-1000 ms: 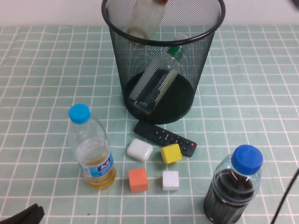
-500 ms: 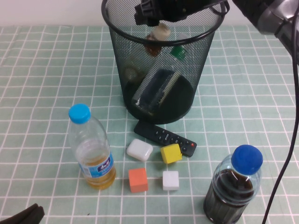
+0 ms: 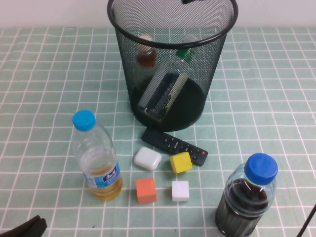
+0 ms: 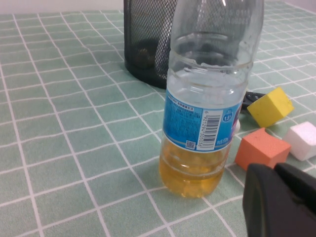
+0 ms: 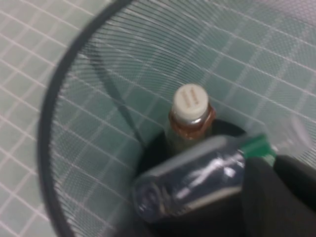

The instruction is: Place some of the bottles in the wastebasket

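The black wire-mesh wastebasket [image 3: 173, 106] stands at the table's far middle. Both clear bottles lie inside it. The small one with cream cap and brown neck [image 3: 146, 50] leans against the left wall. The larger one with the green top [image 3: 164, 93] lies slanted across the bottom. In the right wrist view the small bottle's cap [image 5: 190, 101] and the larger bottle [image 5: 192, 180] show inside the wastebasket [image 5: 64, 123]. My right gripper [image 5: 274, 167] hovers above the basket, shut and empty; only a dark bit shows at the high view's top edge [image 3: 195, 1]. My left gripper [image 4: 275, 169] is shut and parked near the table's front left corner [image 3: 27, 228].
A blue-capped bottle of yellow liquid [image 3: 96, 158] stands front left, also in the left wrist view [image 4: 207, 98]. A blue-capped bottle of dark liquid [image 3: 247, 197] stands front right. A black remote [image 3: 174, 145], a white case [image 3: 147, 158] and yellow [image 3: 180, 162], orange [image 3: 145, 190] and white [image 3: 180, 190] cubes lie between.
The small bottle dropped from above the rim into the wastebasket and settled against its left wall. My right arm came over the basket, then rose almost out of the high view.
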{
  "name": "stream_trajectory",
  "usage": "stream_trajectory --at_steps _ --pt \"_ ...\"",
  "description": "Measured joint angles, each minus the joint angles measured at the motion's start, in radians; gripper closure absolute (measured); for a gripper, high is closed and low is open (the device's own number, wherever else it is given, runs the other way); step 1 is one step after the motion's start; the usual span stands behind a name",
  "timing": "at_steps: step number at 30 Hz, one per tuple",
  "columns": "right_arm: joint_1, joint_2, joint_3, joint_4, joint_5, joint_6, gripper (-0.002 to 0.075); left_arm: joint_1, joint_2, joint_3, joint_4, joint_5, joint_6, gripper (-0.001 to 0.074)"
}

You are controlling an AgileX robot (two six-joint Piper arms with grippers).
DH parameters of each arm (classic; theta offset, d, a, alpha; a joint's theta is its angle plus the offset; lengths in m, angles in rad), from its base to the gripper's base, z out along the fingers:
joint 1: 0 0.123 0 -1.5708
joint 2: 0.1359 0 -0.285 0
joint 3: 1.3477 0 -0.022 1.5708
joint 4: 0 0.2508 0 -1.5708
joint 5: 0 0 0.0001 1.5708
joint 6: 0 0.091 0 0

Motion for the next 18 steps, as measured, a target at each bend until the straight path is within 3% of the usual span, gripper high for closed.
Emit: stream_trajectory --at_steps 8,18 --pt "0.000 -0.064 0.002 -0.219 0.052 0.185 0.0730 0.000 0.000 0.000 0.000 0.000 0.000 0.0739" --pt "-0.021 -0.175 0.002 -0.324 0.058 0.129 0.0732 0.000 0.000 0.000 0.000 0.000 0.000 0.0739"
